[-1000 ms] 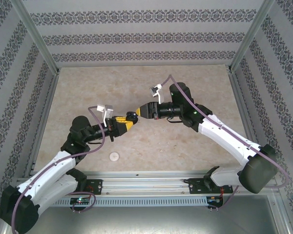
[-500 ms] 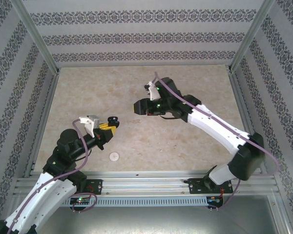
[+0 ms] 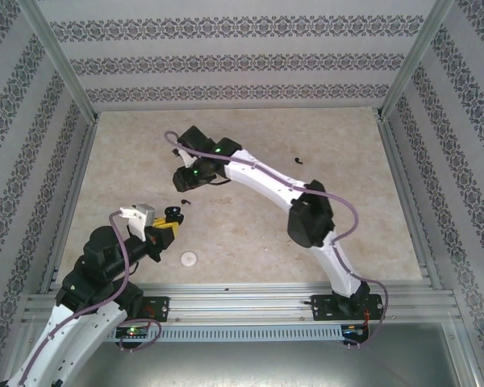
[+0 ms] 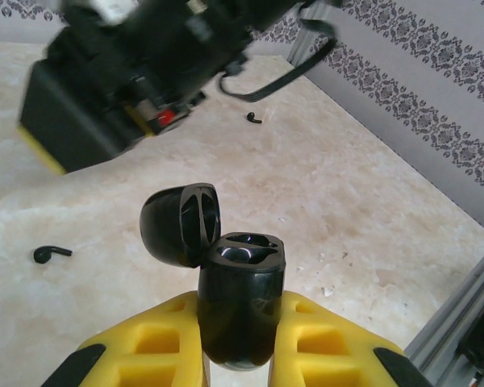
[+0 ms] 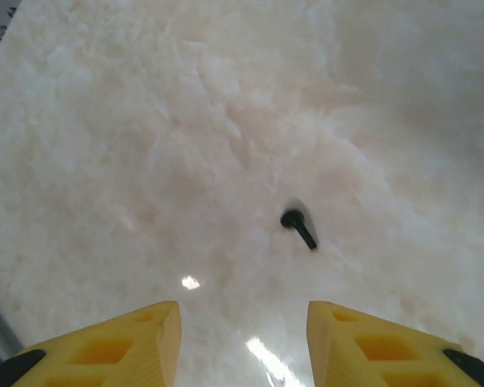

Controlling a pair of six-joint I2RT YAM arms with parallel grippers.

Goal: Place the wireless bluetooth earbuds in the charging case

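Black charging case sits clamped upright between the yellow fingers of your left gripper. Its lid is hinged back and the two wells face up. Both wells look empty, though the gloss makes that hard to confirm. Your right gripper is spread apart with nothing between its fingers, pointing down at the marble-patterned tabletop. One black earbud lies flat on the surface just ahead of those fingertips, a little toward the finger on the right of the wrist view, touched by neither. From the left wrist, what you can take as the same piece lies off to the left of the held case, lower and apart from it. The second black earbud lies well beyond the case, past the right gripper's body and far from both tools. A white disc rests on the table just beside the left gripper, behind its fingertips. Progress, by judgement: the case is opened and presented, so that part is done, but no black earbud is picked or seated. The step in hand reads as the approach to the first pick. Left to do: close on the near earbud, carry it to a well, seat it, then repeat for the far one.
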